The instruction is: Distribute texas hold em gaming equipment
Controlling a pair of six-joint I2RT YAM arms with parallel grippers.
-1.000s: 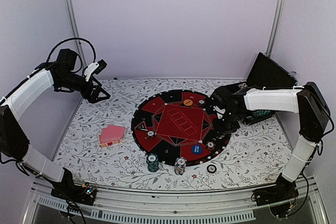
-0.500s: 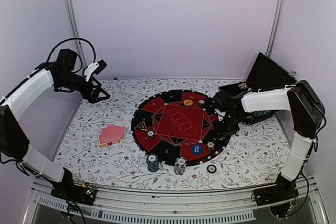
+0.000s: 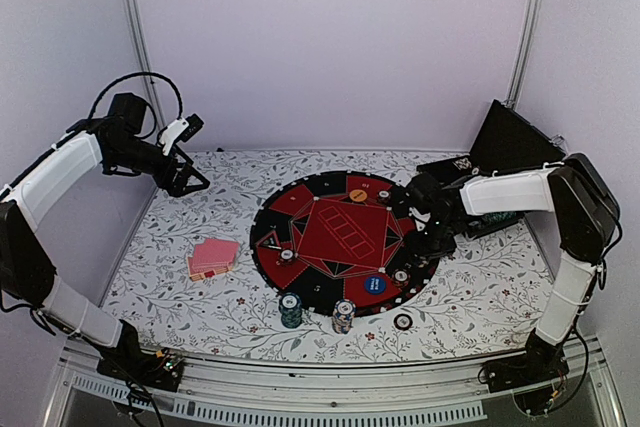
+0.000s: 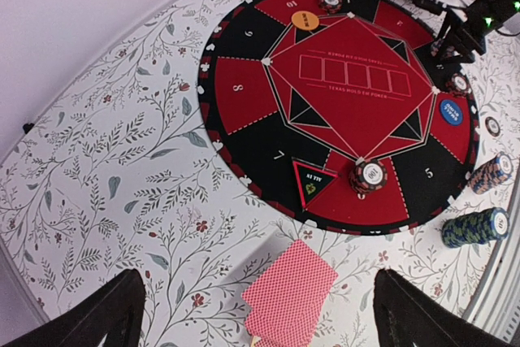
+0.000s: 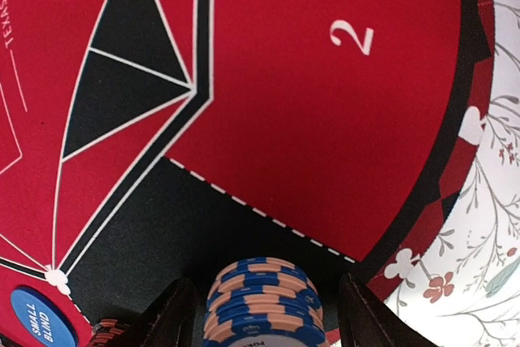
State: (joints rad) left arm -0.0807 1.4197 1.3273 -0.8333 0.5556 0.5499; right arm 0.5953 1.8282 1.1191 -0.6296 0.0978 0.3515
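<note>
My right gripper is low over the right edge of the round mat. In the right wrist view its jaws straddle a stack of blue and orange-edged chips, with a narrow gap on each side. The stack stands on a black sector beside sector 2. My left gripper is open and empty, raised over the table's far left. In its wrist view the pink-red card deck lies below it. The deck also shows in the top view.
A green chip stack and a blue-white stack stand at the mat's near edge, and one chip lies on the table. On the mat are an orange disc, a blue disc and a dark red chip. The black case is back right.
My right gripper has shifted slightly to the right along the mat's right edge. The left arm has not moved.
</note>
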